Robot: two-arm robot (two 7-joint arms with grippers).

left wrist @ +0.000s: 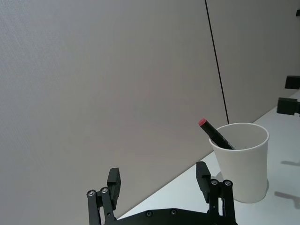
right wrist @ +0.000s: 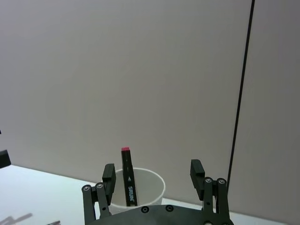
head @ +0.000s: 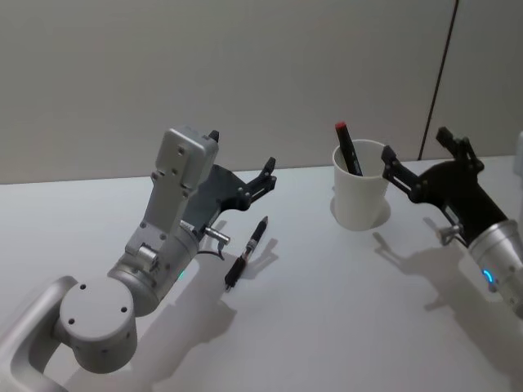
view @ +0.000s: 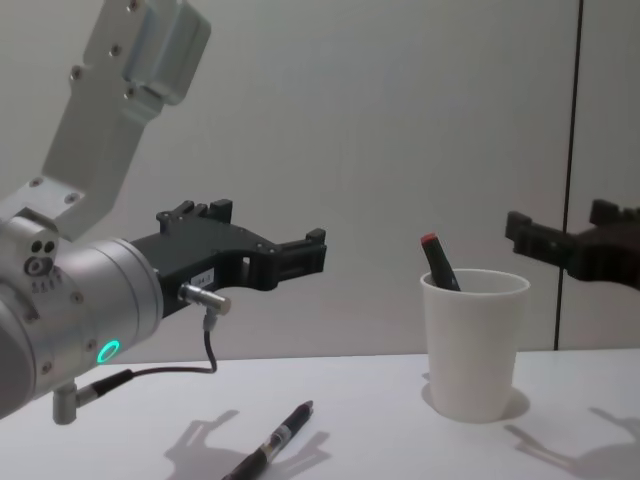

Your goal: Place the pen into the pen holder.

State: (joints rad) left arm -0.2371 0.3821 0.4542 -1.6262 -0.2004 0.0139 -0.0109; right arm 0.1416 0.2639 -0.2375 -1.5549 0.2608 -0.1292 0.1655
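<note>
One desk [head: 327, 310] carries everything. My two end effectors hover above it, both spread wide and holding nothing: the left end effector [head: 243, 153] and the right end effector [head: 417, 145]. One cup [head: 360, 196] stands just ahead of the right fingertips, well off to the left one's right. I judge it light paper, easy to tip. One pen [head: 247, 253] lies flat just below my left end effector. It looks light, stiff and likely to roll, so I would pinch it mid-barrel, across its length. One red-capped marker [head: 347, 147] leans inside the cup.
</note>
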